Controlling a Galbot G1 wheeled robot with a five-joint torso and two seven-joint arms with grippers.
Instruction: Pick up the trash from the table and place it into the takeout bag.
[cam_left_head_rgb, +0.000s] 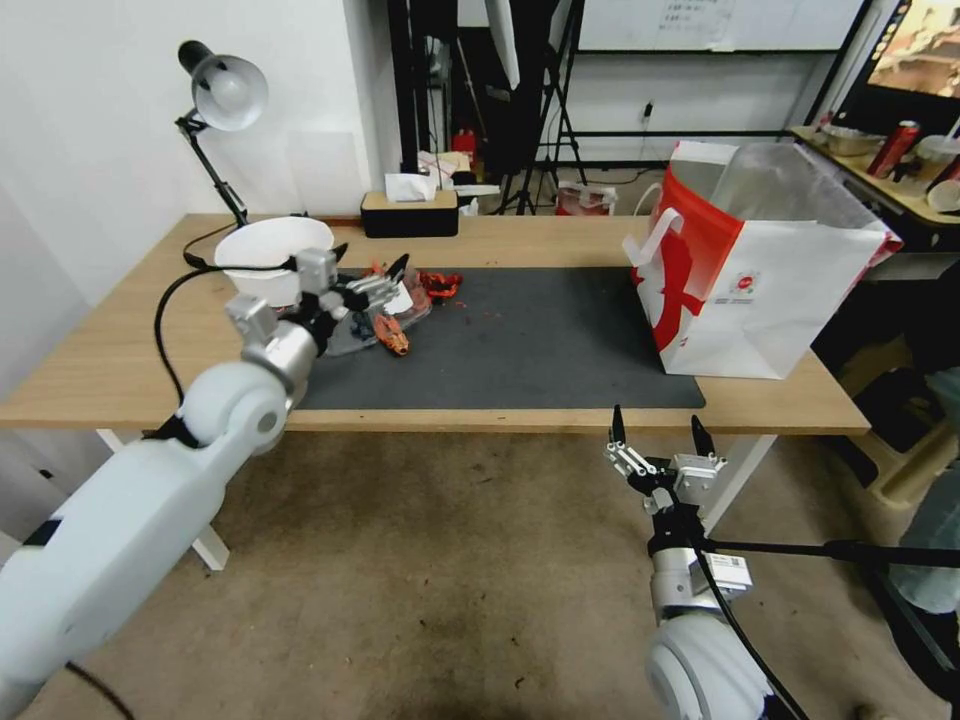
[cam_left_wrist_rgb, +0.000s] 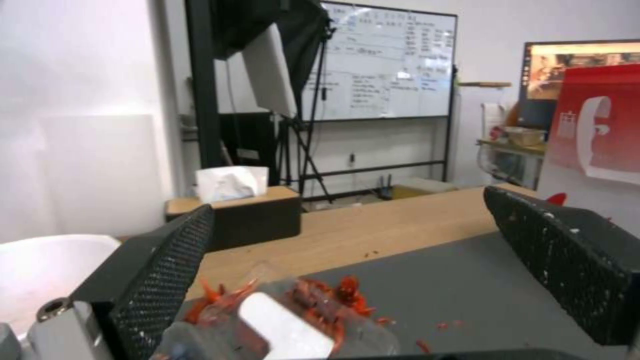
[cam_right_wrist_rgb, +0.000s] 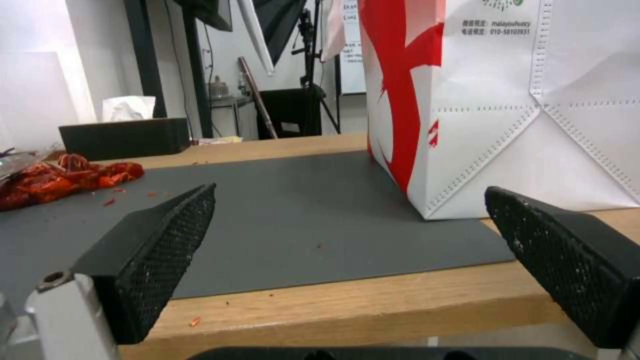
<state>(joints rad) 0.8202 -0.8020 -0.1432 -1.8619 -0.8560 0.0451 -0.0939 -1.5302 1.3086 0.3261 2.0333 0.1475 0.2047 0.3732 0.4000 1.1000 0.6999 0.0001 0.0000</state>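
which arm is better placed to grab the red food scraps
Left. The left gripper hangs open right over the clear container of red scraps on the mat. The right gripper waits open below the table edge, near the bag.

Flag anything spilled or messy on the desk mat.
Yes: red-orange food scraps lie loose on the dark grey mat, with crumbs trailing right of them. The open left claw hovers at a clear plastic container holding more scraps. The white paper takeout bag stands upright.
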